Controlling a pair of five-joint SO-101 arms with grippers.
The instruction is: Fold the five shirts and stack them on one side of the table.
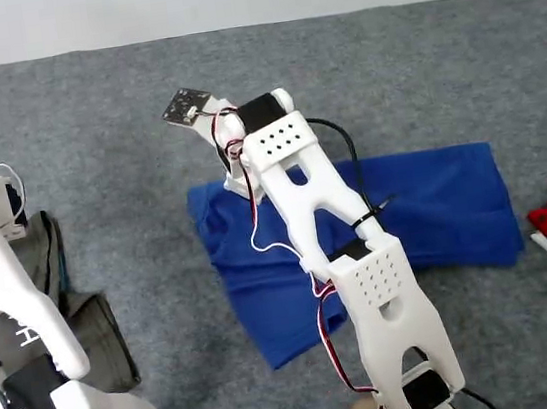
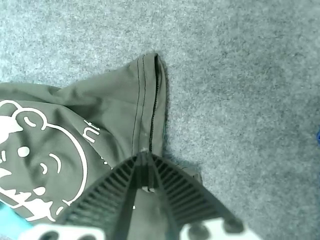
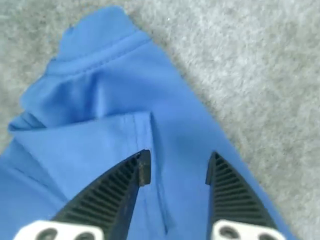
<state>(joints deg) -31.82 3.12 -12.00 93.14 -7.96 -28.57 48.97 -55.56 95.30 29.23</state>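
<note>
Mid-tabletop [image 1: 89,108], blue shirt [image 1: 435,203] lies spread and rumpled; right end effector [image 3: 177,167] open over its corner; left end effector [image 2: 145,160] closed above grey shirt [image 2: 100,115] hem near table's left edge; risk: shallow pinch catches one layer, so fold bunches or slips.

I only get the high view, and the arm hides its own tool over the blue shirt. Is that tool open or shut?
Observer: Open. The right tool hangs over the blue shirt, jaws apart above a folded-over hem.
Operator: And the left one, by the dark shirt?
Observer: The left tool is shut, tips well above the stitched hem of the dark shirt.
Operator: What is the white print on it?
Observer: A cartoon face in outline.
</note>
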